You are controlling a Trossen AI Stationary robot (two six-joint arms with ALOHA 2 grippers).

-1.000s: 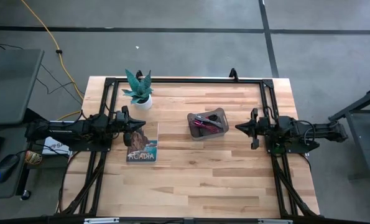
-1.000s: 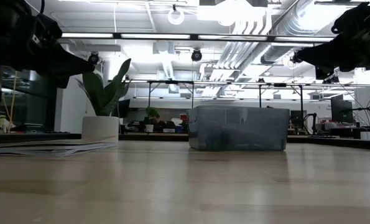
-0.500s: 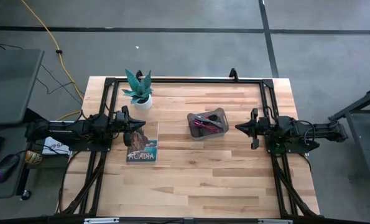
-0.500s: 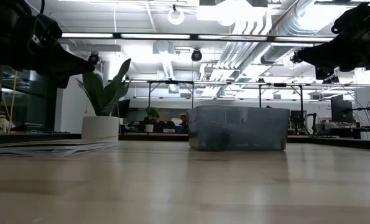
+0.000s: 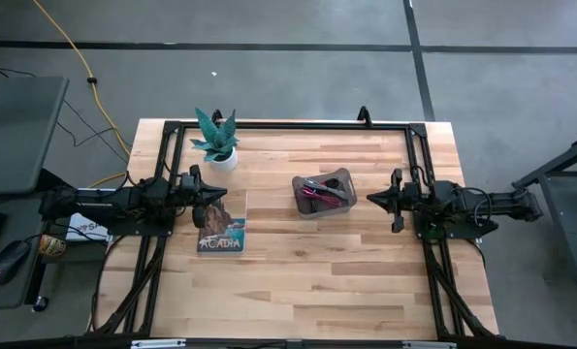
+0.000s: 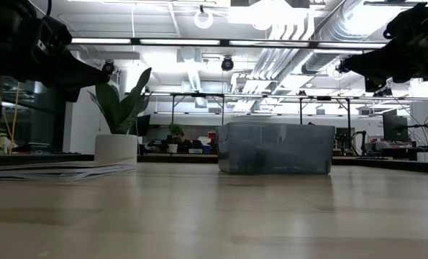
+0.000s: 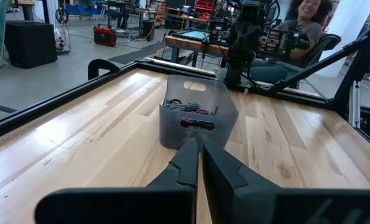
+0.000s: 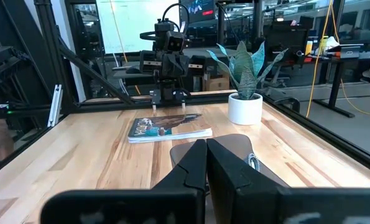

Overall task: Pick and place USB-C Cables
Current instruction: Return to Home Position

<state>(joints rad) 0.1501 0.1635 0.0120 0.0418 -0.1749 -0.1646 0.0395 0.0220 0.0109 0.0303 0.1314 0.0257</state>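
Note:
The USB-C cables (image 5: 319,190) lie bundled inside a translucent grey bin (image 5: 341,201) at the table's middle; a dark red one and a silver-grey one show in the left wrist view (image 7: 191,115). My left gripper (image 5: 224,193) hovers shut above the book at the table's left side, pointing level toward the bin. My right gripper (image 5: 370,199) hovers shut at the right side, just right of the bin, pointing level at it. In their wrist views both show closed fingertips, the left gripper (image 7: 199,148) and the right gripper (image 8: 206,147).
A book (image 5: 222,225) lies flat under my left gripper. A potted plant in a white pot (image 5: 217,143) stands at the far left. The black frame rail (image 5: 288,124) runs round the table's edges. A person sits beyond the table's right side (image 7: 303,25).

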